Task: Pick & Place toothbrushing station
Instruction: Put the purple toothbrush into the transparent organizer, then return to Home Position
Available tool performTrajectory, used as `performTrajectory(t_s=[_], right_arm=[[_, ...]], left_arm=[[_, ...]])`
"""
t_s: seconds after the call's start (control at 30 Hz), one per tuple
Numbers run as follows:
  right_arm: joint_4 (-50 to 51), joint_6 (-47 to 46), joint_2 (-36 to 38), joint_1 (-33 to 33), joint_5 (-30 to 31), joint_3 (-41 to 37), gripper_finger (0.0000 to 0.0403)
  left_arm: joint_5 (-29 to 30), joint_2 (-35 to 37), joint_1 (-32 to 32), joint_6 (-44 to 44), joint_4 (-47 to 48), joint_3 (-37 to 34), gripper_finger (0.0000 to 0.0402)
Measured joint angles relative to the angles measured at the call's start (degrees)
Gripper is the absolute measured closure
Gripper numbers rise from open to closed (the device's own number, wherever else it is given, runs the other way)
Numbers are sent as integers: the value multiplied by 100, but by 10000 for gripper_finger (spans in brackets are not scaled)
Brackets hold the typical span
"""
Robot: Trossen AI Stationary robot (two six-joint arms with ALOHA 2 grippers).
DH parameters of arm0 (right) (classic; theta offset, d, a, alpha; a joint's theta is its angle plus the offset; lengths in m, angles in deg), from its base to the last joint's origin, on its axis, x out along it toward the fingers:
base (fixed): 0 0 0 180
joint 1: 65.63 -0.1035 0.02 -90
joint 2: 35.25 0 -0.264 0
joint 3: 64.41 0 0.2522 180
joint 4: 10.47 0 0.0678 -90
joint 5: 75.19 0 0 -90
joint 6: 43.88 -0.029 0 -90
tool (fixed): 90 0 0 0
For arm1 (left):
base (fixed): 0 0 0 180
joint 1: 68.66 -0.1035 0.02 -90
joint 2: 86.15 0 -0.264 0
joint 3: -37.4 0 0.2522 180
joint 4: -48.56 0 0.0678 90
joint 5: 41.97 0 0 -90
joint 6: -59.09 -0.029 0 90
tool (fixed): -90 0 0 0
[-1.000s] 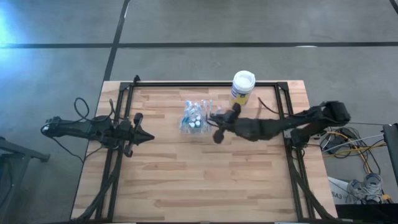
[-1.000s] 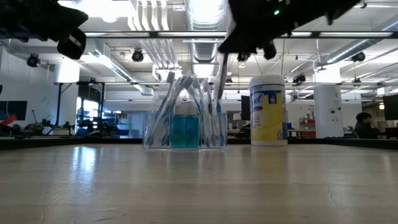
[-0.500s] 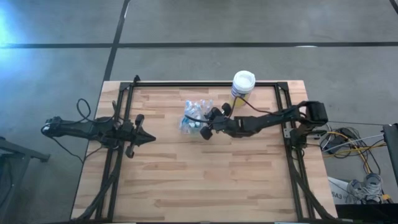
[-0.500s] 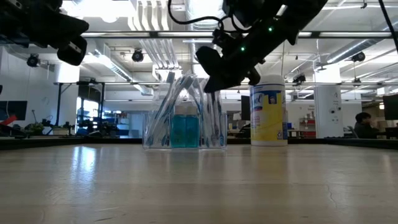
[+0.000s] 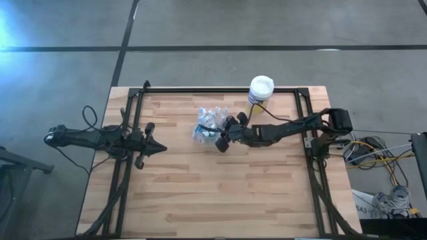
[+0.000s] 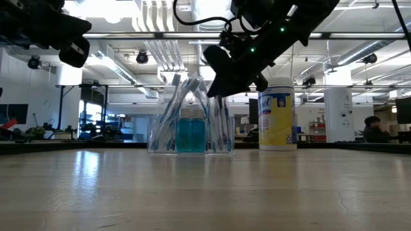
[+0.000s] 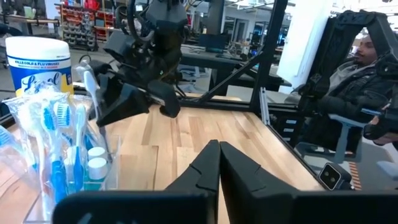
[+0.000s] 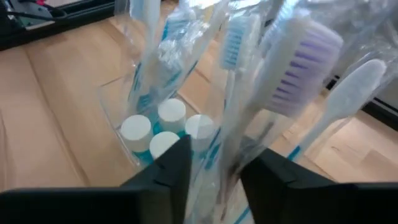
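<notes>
The toothbrushing station (image 5: 208, 125) is a clear holder standing on its base at the table's far middle. Wrapped toothbrushes stand upright in it, and white-capped teal bottles (image 8: 160, 129) sit in its bottom. It also shows in the low view (image 6: 191, 125) and the left wrist view (image 7: 56, 143). My right gripper (image 5: 225, 132) is at the station's right side, slanting down over its rim (image 6: 215, 74). It is open, with wrapped brushes between its fingers (image 8: 217, 155). My left gripper (image 5: 160, 148) waits shut at the table's left, pointing level (image 7: 219, 146). My right gripper has one finger (image 8: 171, 165) on either side of a wrapped toothbrush (image 8: 219, 140) standing in the holder. It comes from the table's right, slanting down. Whether a finger touches the wrapper or the brush, I cannot tell.
A white-lidded canister (image 5: 260, 90) with a yellow-blue label stands just behind and to the right of the station (image 6: 277, 114). Black frame rails (image 5: 127, 127) run along the table's left, right and far sides. Bare wood lies toward the near edge. A person (image 7: 354, 81) sits beyond the table's right.
My right gripper has come down and toward the table's left onto the station, tipping nose-down. A brush that hung under it above the holder a second ago now stands among the others. In the last half second the arm has moved only a little.
</notes>
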Motion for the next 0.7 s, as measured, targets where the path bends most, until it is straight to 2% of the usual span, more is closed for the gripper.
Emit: performTrajectory(t_s=[0.17,0.3,0.47,0.7], right_arm=[[24,14,106,1,21,2,226],[136,122,364,-2,246,2,197],[371,360,836,-19,261,-33,187],[124,1223,1718,-272,264,-563,195]], left_arm=[[0,0,0,48,-12,0,376],[0,6,0,48,-18,0,376],[36,24,0,12,-48,0,386],[589,186,-2,-543,14,161,397]])
